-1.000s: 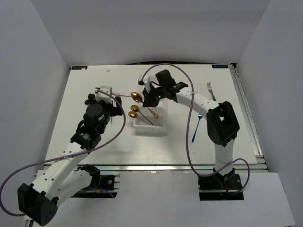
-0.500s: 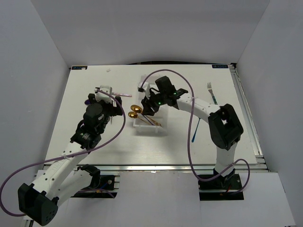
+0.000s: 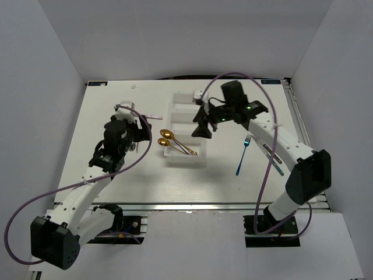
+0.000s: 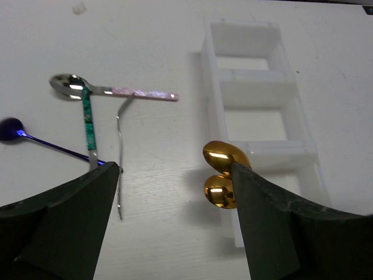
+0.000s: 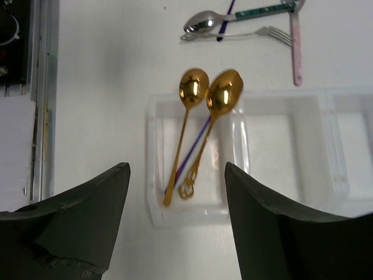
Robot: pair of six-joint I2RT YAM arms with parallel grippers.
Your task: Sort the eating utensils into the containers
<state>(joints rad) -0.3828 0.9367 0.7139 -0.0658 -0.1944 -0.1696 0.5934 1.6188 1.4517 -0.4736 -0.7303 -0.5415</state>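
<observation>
On the left part of the white bench (image 3: 116, 181) there is a small group of utensils. The most left one is an iridescent blue-purple metal spoon (image 4: 9, 129); its thin handle runs to the right, under my left finger. Just beside it lies a silver utensil with a teal patterned handle (image 4: 88, 122), and then a thin all-silver fork (image 4: 120, 146). A silver spoon with a pale pink handle (image 4: 143, 94) lies across the far side of this group, and its bowl touches the teal handle.

My left claw (image 4: 175, 175) hangs above the bench between this group and the tray. It is wide open, and nothing is between its fingers.

More to the right are two gold metal spoons (image 5: 194, 85). Their bowls stick out over the left wall of the translucent white plastic organiser tray (image 3: 187, 99), and their handles lie inside its nearest compartment. Between the two handles there is a thin blue-purple handle (image 5: 197, 144); I cannot tell which utensil it is.

My right claw (image 5: 176, 169) is above this near part of the tray. Its fingers are spread apart and grip nothing.

Right of the tray, well apart from it, an iridescent blue metal fork (image 3: 243, 155) lies on the bench with other utensils just to its right.
</observation>
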